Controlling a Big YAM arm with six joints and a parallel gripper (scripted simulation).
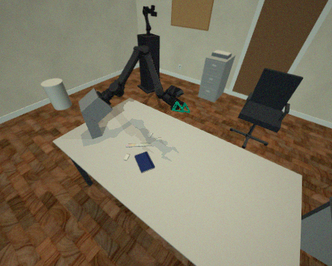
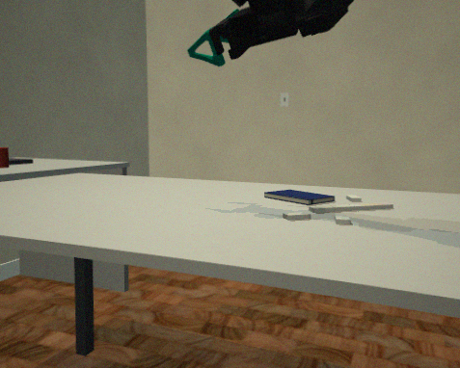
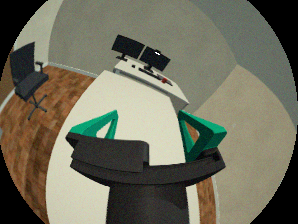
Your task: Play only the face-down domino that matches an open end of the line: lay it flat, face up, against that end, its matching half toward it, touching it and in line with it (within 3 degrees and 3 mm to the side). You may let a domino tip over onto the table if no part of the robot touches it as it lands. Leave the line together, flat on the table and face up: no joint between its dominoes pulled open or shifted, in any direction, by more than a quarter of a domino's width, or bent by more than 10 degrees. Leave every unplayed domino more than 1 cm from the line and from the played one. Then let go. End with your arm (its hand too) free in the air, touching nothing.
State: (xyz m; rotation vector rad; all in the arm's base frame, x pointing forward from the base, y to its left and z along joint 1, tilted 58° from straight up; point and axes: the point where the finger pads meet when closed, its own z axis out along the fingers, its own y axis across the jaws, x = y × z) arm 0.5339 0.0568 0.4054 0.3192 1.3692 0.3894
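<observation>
The domino line (image 1: pixel 138 145) (image 2: pixel 351 208) lies flat and straight on the table; its pips are too small to read. One loose domino (image 1: pixel 127 157) (image 2: pixel 354 197) lies apart, on the notebook's side of the line. Two more loose dominoes lie on the other side: one domino (image 1: pixel 151 135) (image 2: pixel 342 221) and another domino (image 1: pixel 157 138) (image 2: pixel 296 216). Their hidden faces cannot be seen. My gripper (image 1: pixel 182 108) (image 3: pixel 147 113) is open with nothing between its green fingers. It hangs high above table height, well away from the dominoes, pointing roughly level. The wrist view shows no domino.
A dark blue notebook (image 1: pixel 144 162) (image 2: pixel 299 197) lies close to the line and the single loose domino. A grey slanted panel (image 1: pixel 95 108) stands at the table's end near the arm's base. The arm's shadow falls across the dominoes. A desk with monitors (image 3: pixel 127 46) is farther off.
</observation>
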